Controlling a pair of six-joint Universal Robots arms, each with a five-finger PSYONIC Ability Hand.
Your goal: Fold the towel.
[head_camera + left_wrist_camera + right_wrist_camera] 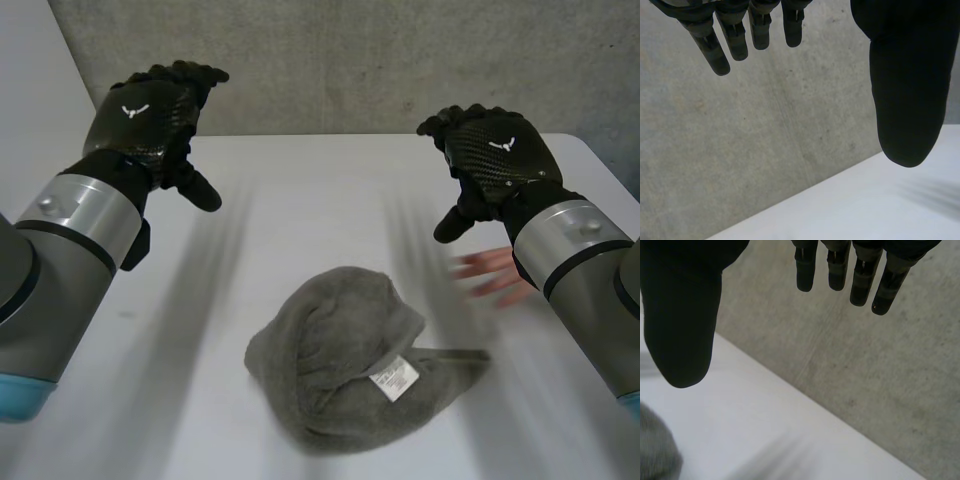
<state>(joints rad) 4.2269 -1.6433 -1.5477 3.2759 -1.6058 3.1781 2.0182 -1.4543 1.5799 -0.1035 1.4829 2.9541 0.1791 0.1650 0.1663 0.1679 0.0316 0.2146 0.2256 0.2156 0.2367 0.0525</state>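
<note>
A grey towel (350, 360) lies crumpled in a heap on the white table (300, 200), near the front middle, with a white label facing up. My left hand (150, 120) hovers high over the table's far left, fingers straight, holding nothing. My right hand (490, 160) hovers over the far right, fingers relaxed and empty. In the left wrist view the fingers (720, 45) and thumb (907, 100) stand spread apart. In the right wrist view the fingers (860, 275) and thumb (682, 330) are spread too, and a bit of the towel (655, 450) lies below the thumb.
A person's hand (492, 275) rests blurred on the table just right of the towel, below my right hand. A grey concrete wall (350, 70) stands behind the table's far edge.
</note>
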